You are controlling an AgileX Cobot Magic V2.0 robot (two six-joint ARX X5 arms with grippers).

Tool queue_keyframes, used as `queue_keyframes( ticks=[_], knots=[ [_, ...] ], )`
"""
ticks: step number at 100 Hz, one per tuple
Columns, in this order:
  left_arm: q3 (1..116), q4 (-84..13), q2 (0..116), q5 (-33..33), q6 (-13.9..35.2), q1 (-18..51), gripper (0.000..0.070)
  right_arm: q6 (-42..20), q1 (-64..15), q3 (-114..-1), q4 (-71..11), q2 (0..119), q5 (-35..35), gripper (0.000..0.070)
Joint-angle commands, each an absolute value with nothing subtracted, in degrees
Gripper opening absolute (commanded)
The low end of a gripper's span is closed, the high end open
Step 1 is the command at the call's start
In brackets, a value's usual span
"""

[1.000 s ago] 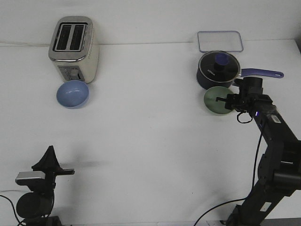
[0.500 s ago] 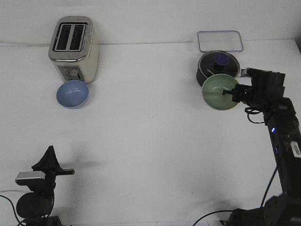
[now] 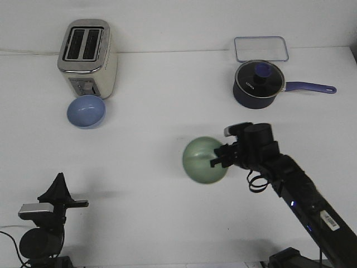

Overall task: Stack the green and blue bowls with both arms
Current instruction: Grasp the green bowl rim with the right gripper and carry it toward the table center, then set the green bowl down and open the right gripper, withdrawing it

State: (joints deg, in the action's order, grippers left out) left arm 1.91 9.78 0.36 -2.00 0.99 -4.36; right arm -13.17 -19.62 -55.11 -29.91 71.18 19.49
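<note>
Right arm (image 3: pixel 301 192) swings across the tabletop (image 3: pixel 167 111), fingers (image 3: pixel 218 159) clenched on the green bowl (image 3: pixel 204 159), carried mid-table toward the blue bowl (image 3: pixel 86 111) by the toaster (image 3: pixel 87 57); left fingers (image 3: pixel 58 192) idle low, state unclear.

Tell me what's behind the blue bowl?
Right behind the blue bowl stands a silver toaster with two empty-looking slots. Whether they touch can't be seen. Beyond the toaster is only the white table and wall.
</note>
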Motion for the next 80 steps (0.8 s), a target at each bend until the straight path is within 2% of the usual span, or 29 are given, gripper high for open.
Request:
queue_keyframes(
  ticks=[1,22,55,60,71,75,80],
  knots=[
    [0.8,10.4,0.3,-2.2,0.8,-4.4,0.0015,-17.2,-22.8,-53.4,-25.8,72.3,19.4,0.0],
    [0.8,10.4,0.3,-2.2,1.1,-4.4,0.0015,-19.3,-30.5,-51.0,-21.1,77.5,15.2,0.0],
    [0.8,10.0,0.3,-2.2,1.1,-4.4,0.0014,-19.2,-33.3,-51.0,-17.4,86.4,15.4,0.0001],
    [0.8,10.0,0.3,-2.2,1.2,-4.4,0.0014,-19.1,-33.4,-51.0,-17.1,86.7,15.4,0.0051],
    [0.8,10.4,0.3,-2.2,3.0,-4.4,0.0014,-19.1,-33.5,-51.1,-16.6,86.7,16.2,0.0266],
    [0.9,10.5,0.3,-2.2,4.9,-4.4,0.0012,-19.1,-33.2,-51.1,-16.3,86.4,16.6,0.0293],
    [1.1,10.6,0.3,-2.2,7.9,-4.4,0.0011,-18.9,-32.5,-51.1,-16.5,85.4,16.8,0.0295]
  ],
)
